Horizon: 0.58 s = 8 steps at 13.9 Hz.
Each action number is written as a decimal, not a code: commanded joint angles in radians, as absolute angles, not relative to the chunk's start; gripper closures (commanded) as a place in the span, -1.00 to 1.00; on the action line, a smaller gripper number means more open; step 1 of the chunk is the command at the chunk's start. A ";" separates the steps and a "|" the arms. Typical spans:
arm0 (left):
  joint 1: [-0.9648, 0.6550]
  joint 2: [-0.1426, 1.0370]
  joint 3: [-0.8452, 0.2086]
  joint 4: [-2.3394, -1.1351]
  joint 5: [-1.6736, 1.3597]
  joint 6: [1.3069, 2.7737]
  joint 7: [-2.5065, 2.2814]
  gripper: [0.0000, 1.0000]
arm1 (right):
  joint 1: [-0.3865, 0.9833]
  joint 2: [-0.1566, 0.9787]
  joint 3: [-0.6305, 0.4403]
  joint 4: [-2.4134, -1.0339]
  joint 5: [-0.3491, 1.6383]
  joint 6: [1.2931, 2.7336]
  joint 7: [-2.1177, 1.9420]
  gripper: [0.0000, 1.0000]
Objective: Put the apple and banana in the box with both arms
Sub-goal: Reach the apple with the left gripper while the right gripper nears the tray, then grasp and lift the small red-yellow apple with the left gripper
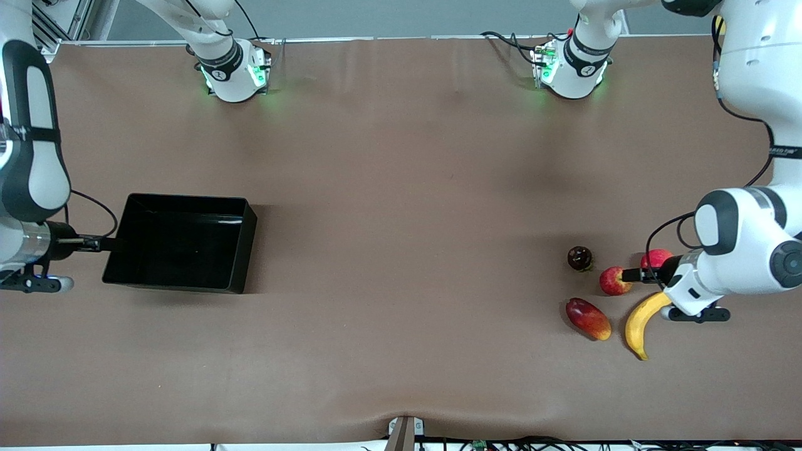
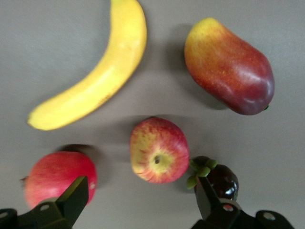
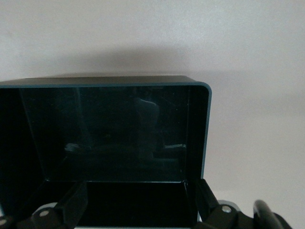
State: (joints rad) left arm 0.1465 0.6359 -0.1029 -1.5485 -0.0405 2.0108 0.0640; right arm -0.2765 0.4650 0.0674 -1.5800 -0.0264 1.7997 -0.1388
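With fingers spread, the left gripper [image 2: 138, 202] hung over the apple [image 2: 159, 150]; the crowding pinkish fruit [image 2: 57, 176] risked a nudge. The right gripper [image 3: 138, 207], also spread, waited at the box [image 3: 202, 129].

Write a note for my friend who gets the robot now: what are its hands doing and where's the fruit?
Left gripper: open, over the apple, holding nothing.
Right gripper: open, at the box wall toward the right arm's end.
Banana lies on the table nearer the front camera than the apple.
Done: nothing is in the box.
Left: put the apple and banana in the box.
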 commanded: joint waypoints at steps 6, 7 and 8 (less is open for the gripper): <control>0.143 0.695 -0.101 -1.545 -0.072 2.040 0.069 -1.00 | -0.374 0.566 0.081 -1.588 -0.044 1.937 -0.179 -1.00; 0.143 0.701 -0.101 -1.546 -0.048 2.054 0.069 -1.00 | -0.382 0.569 0.081 -1.588 -0.046 1.939 -0.179 -1.00; 0.143 0.706 -0.101 -1.552 -0.038 2.075 0.069 -1.00 | -0.390 0.575 0.081 -1.588 -0.046 1.939 -0.179 -1.00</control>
